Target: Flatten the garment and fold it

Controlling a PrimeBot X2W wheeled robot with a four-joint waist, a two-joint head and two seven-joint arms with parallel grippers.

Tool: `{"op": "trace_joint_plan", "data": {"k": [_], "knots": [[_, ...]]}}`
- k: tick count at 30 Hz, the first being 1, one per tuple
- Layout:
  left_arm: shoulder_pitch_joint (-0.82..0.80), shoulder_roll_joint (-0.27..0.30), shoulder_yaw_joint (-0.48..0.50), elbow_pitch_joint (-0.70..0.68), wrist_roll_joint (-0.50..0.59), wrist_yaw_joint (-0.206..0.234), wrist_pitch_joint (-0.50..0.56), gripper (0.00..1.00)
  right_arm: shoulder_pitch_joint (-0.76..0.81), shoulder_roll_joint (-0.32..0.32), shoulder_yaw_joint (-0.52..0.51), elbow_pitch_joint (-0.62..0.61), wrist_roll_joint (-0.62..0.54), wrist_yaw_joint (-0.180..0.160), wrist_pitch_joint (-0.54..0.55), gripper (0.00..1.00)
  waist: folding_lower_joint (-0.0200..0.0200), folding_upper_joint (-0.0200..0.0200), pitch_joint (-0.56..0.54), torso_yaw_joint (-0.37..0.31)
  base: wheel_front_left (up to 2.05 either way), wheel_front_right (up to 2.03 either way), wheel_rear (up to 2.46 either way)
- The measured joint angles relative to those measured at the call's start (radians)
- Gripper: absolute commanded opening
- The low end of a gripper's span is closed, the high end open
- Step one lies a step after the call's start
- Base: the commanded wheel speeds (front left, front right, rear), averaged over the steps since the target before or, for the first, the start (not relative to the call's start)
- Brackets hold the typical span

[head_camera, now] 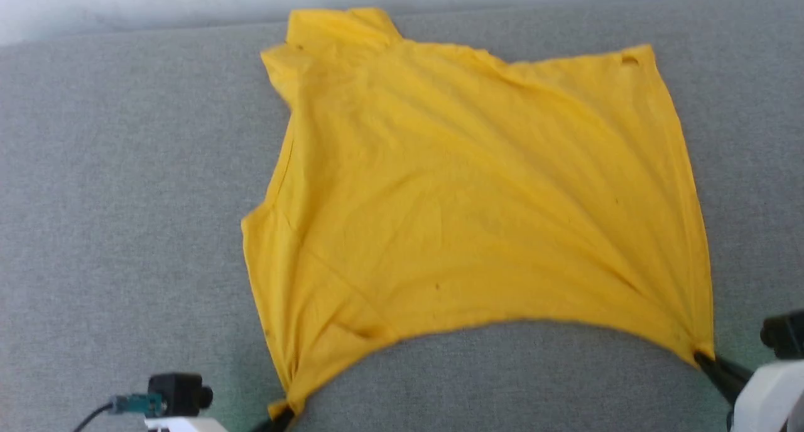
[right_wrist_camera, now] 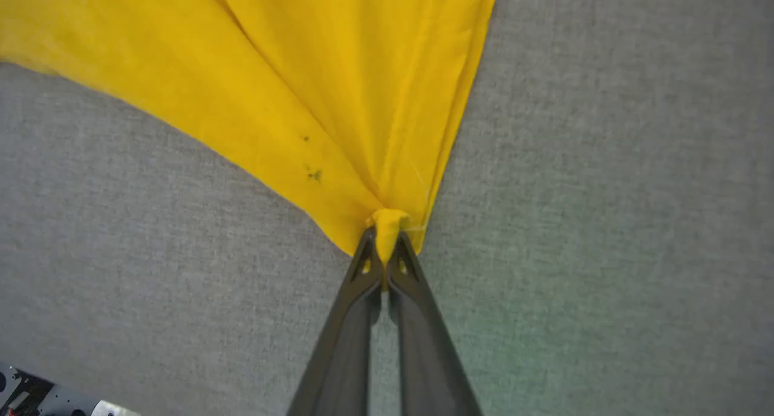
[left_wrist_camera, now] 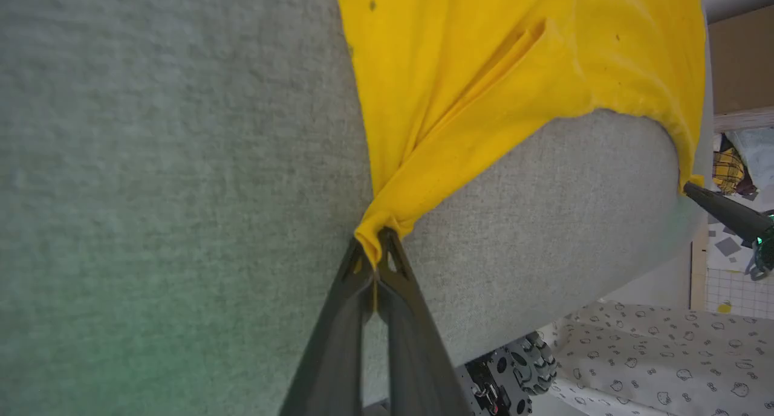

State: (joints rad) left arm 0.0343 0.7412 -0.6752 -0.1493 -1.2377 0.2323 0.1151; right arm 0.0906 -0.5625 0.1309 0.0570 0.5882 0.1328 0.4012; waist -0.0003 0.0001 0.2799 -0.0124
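Grey fabric surface (head_camera: 125, 199), viewed from the head and both wrists. Left gripper (left_wrist_camera: 376, 254): fingers pressed together on the near left corner of the shirt (head_camera: 471, 199). Right gripper (right_wrist_camera: 385, 251): likewise clamped tight, on the near right corner. Between the two grips the near hem curves away from the robot, and taut creases fan out from each pinched corner. The yellow shirt lies spread across the middle of the surface. A small hole (head_camera: 630, 60) sits near its far right corner. A bunched fold (head_camera: 339, 33) marks its far left end.
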Motion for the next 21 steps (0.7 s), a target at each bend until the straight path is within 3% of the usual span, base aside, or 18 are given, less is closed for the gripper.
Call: {"op": "trace_joint_plan", "data": {"k": [6, 13, 21], "knots": [[0.09, 0.021, -0.026, -0.007, -0.064, -0.003, 0.056, 0.0, 0.115, 0.018, -0.039, -0.001, 0.004, 0.0, 0.08, 0.0, 0.0001, 0.0, -0.047, 0.001, 0.0, 0.0, 0.0], [0.17, 0.051, -0.05, -0.016, -0.115, 0.007, 0.112, 0.0, 0.251, 0.037, -0.067, 0.006, 0.021, 0.0, 0.263, 0.0, 0.0003, 0.0, -0.079, 0.011, 0.0, 0.0, 0.0], [0.186, 0.086, -0.019, -0.058, -0.11, 0.024, 0.075, 0.0, 0.284, 0.07, -0.11, -0.062, 0.012, 0.0, 0.273, 0.0, 0.0003, 0.0, -0.102, 0.027, 0.0, 0.0, 0.0]]}}
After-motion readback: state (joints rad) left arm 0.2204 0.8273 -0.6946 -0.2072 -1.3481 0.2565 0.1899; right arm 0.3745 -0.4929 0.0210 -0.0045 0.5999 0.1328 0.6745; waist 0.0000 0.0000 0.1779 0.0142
